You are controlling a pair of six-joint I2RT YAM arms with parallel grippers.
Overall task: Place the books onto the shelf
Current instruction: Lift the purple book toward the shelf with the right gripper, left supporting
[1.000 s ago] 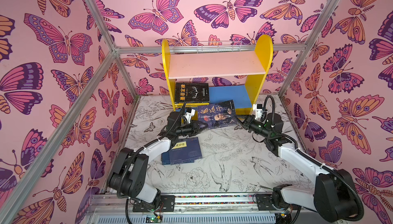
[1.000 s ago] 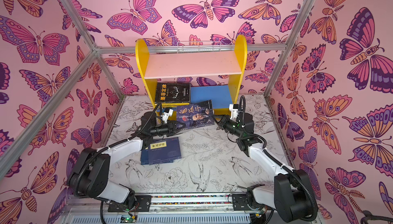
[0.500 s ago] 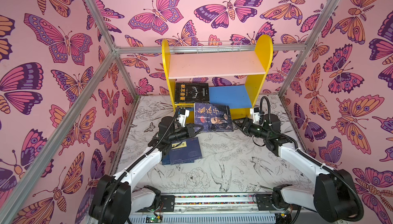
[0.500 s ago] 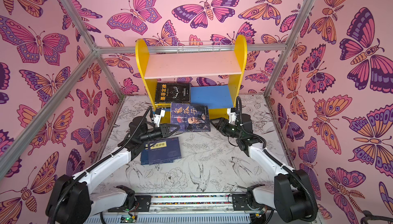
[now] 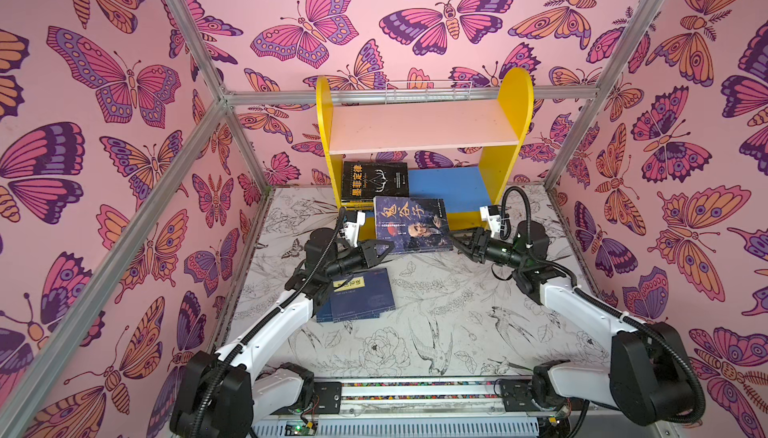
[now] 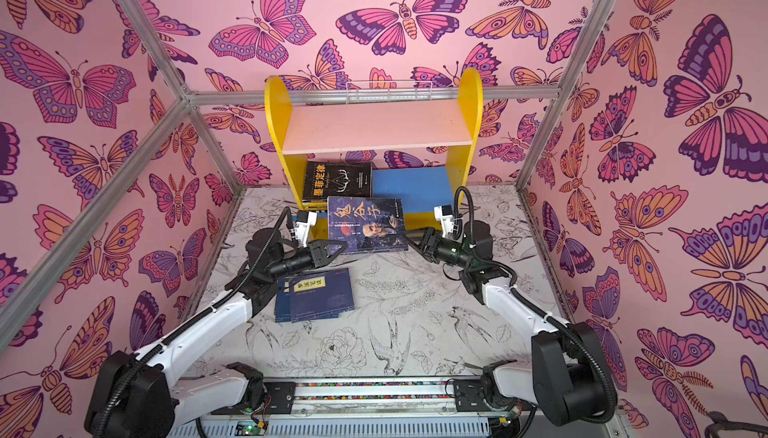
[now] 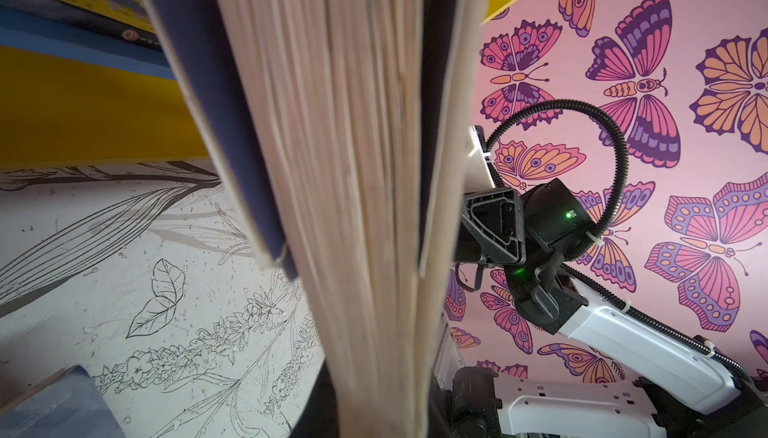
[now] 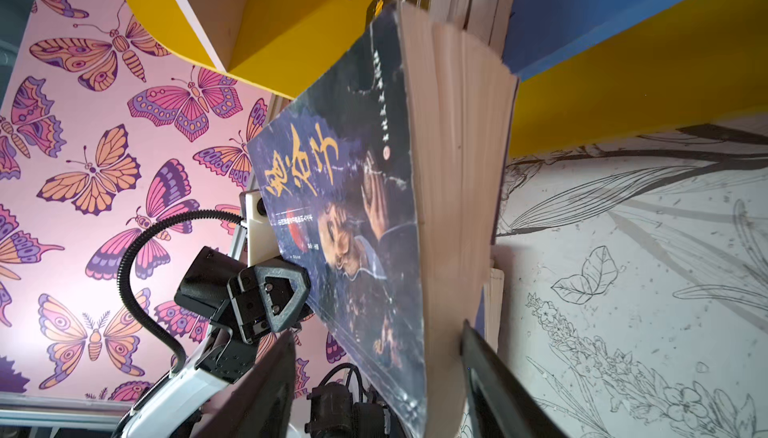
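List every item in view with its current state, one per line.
face-cover book: lifted, gripped at its left edge
left claw: shut on face-cover book
right claw: open at that book's right edge
black book: lying on the shelf's blue board
navy books: flat on table

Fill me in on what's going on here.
Two robot arms are shelving books. The left gripper is clamped on the corner of a dark book with a face, holding it just in front of the shelf. The right gripper is open around its opposite edge. A black book lies on the lower board; navy books wait on the table.
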